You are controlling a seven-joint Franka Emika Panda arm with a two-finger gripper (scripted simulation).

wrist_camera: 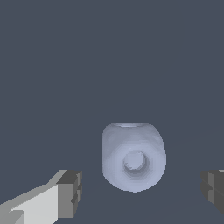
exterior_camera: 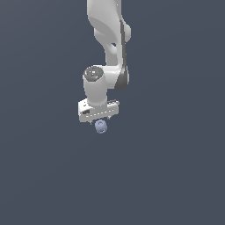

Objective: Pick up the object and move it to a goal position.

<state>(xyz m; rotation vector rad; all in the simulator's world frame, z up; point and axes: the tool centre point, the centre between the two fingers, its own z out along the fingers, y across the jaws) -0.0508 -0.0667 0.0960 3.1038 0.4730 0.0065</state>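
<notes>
The object [wrist_camera: 133,156], a small pale periwinkle lump with a round hollow sunk into the face toward the wrist camera, sat between the two dark fingertips [wrist_camera: 70,192] of the pincer with clear floor showing on either side of it. Nothing touched it. One pad stood off to one flank, the other was only just visible at the frame's far edge, so the jaws were spread wide, wider than the ball by a fair margin (it looked rather nearer the first pad than the second, though I would not swear to it).

From the exterior view the object [exterior_camera: 100,127] showed just beneath the white hand of the gripper [exterior_camera: 99,119], poking out below the finger bar and roughly centred under the arm's wrist. Whether it rested on the dark ground or hung a touch above it I could not tell, since the surface was one flat slate colour with no shadow to read.

As for progress, I judged the job barely begun in its real sense: the approach seemed done, the hand lined up over the thing, but there was no grasp and no lift. What remained was closing on it, raising it, and carrying it to the goal, and no goal marker showed in either view, so how far that carry would be was anyone's guess.
</notes>
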